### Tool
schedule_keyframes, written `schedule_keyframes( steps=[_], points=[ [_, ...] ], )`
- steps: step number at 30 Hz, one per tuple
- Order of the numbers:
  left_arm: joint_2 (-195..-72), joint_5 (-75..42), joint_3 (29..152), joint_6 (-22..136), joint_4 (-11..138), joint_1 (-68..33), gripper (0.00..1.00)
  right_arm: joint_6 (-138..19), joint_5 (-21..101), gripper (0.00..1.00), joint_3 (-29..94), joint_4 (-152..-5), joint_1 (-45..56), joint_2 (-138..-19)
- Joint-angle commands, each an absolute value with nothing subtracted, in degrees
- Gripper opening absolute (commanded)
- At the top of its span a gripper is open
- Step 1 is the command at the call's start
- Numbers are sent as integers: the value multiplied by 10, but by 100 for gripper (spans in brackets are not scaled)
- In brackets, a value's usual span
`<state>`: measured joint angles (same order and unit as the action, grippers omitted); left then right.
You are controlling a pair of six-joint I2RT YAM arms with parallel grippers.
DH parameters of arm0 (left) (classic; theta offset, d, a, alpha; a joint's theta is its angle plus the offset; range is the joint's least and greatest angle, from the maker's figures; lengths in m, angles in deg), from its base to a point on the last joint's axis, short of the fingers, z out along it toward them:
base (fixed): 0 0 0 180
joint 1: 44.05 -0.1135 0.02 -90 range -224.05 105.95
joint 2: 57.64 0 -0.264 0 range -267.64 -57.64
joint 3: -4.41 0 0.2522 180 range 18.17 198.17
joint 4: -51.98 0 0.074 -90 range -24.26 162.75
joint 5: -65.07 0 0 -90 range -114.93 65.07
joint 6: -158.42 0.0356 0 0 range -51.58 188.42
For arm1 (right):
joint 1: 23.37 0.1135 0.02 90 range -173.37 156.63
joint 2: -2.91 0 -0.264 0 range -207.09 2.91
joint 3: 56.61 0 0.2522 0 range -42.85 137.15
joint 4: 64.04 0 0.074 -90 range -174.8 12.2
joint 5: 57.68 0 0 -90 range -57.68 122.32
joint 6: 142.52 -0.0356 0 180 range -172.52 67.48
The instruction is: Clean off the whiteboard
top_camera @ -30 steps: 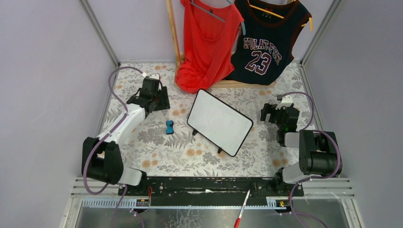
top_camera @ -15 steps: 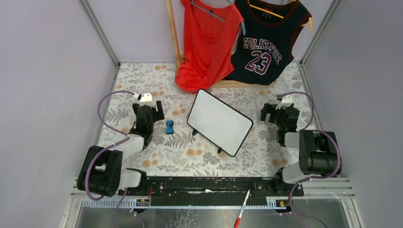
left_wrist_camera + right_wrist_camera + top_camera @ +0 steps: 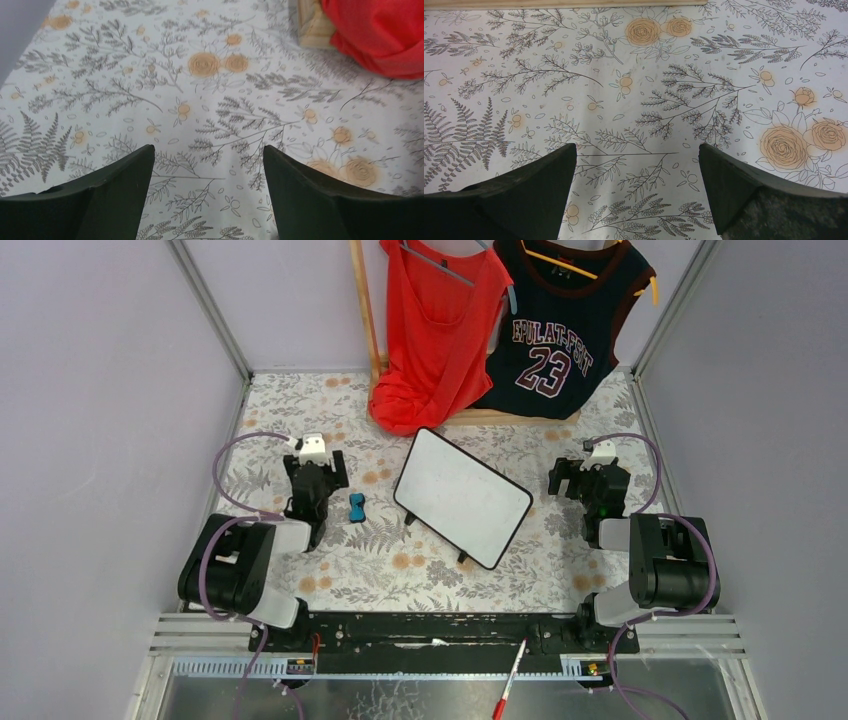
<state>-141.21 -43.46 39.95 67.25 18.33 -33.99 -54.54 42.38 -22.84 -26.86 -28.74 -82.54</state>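
Note:
The whiteboard (image 3: 462, 497) lies tilted in the middle of the flowered table, white face blank, black frame and small feet showing. A small blue eraser (image 3: 356, 507) lies on the cloth just left of it. My left gripper (image 3: 318, 472) is open and empty, left of the eraser; the left wrist view shows only cloth between its jaws (image 3: 207, 165). My right gripper (image 3: 580, 472) is open and empty, right of the board; the right wrist view shows only cloth between its jaws (image 3: 636, 165).
A red top (image 3: 437, 335) and a dark jersey (image 3: 563, 325) hang on a wooden rack (image 3: 366, 310) at the back; the red cloth (image 3: 385, 35) and a rack foot (image 3: 312, 25) show in the left wrist view. A red pen (image 3: 510, 680) lies below the near rail.
My left arm has shifted slightly and lowered, and its gripper now rests near the eraser. The right arm and the whiteboard have not moved.

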Motion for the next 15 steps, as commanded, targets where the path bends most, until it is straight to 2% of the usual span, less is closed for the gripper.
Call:
schedule_keyframes(
  steps=[1, 15],
  points=[
    [-1445, -457, 399, 676, 110, -347, 79, -549, 422, 99, -221, -233, -288, -825],
    [-1426, -536, 334, 639, 7, -347, 76, -548, 423, 99, -220, -236, -288, -825]
  ],
)
